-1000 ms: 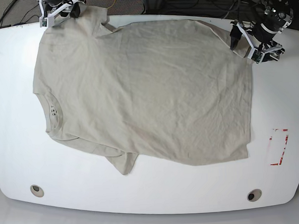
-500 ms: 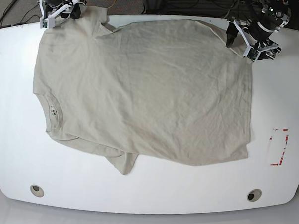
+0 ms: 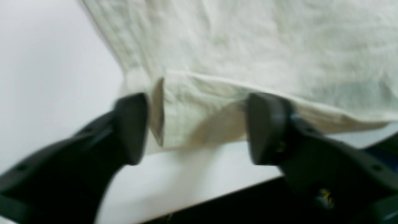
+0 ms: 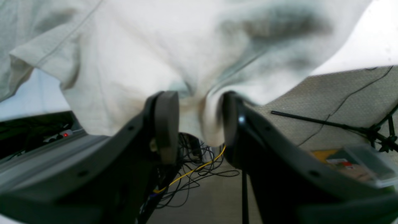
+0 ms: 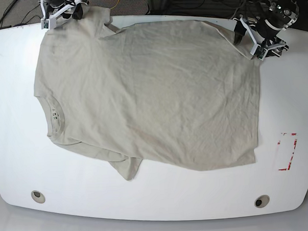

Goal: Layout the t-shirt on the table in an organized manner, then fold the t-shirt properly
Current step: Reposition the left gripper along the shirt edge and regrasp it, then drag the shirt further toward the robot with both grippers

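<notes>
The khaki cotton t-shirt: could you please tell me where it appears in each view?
Base: khaki cotton t-shirt spread across the glossy white table.
Left wrist: its corner between the left gripper fingers.
Right wrist: sleeve fabric between the right gripper fingers.
Shared landmark: the white tabletop.

Bright, even light; wrist views blurred, base view sharp w/ edge distortion.
</notes>
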